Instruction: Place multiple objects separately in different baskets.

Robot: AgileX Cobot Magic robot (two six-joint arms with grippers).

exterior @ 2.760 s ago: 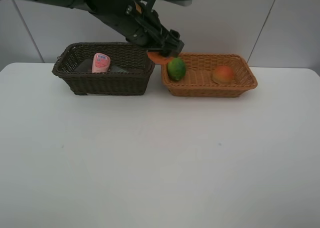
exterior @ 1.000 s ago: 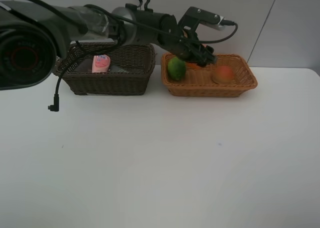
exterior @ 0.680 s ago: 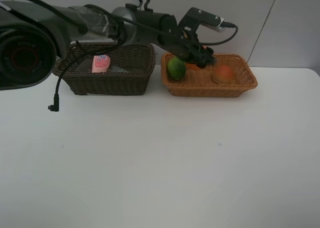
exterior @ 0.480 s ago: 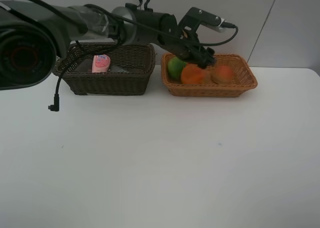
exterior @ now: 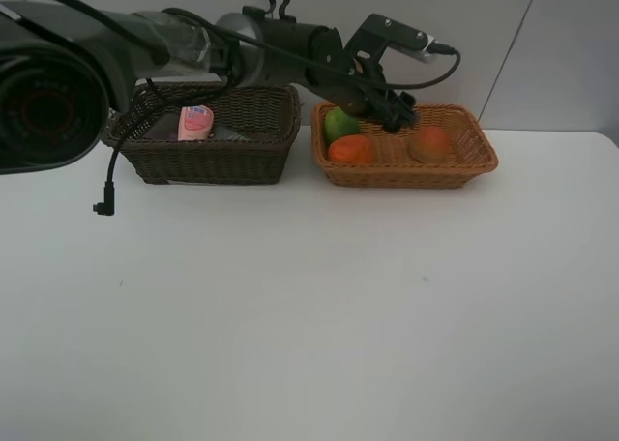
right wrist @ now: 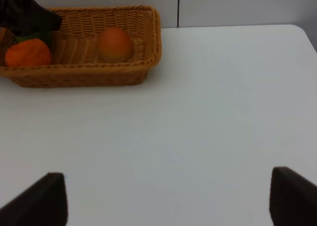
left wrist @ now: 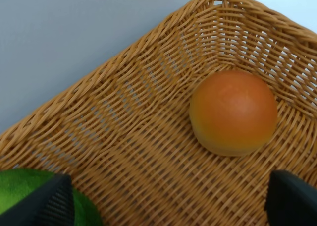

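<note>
At upper centre of the high view, the left gripper [exterior: 397, 115] hangs released over the light orange-tan basket [exterior: 474, 161] — orange [exterior: 350, 149], lime [exterior: 338, 123] and peach [exterior: 429, 144] lie inside. The right gripper [right wrist: 163, 198] is spread too, grasping nothing, over bare table [right wrist: 208, 117].

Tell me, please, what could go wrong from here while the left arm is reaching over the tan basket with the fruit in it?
1. The left gripper hangs open low over the tan basket; pulling back, it might clip the rim or the lime.
2. The orange lies against the lime at the near wall; a nudge could roll either.
3. The arm also crosses above the dark basket holding the pink bottle, which could be snagged.
</note>
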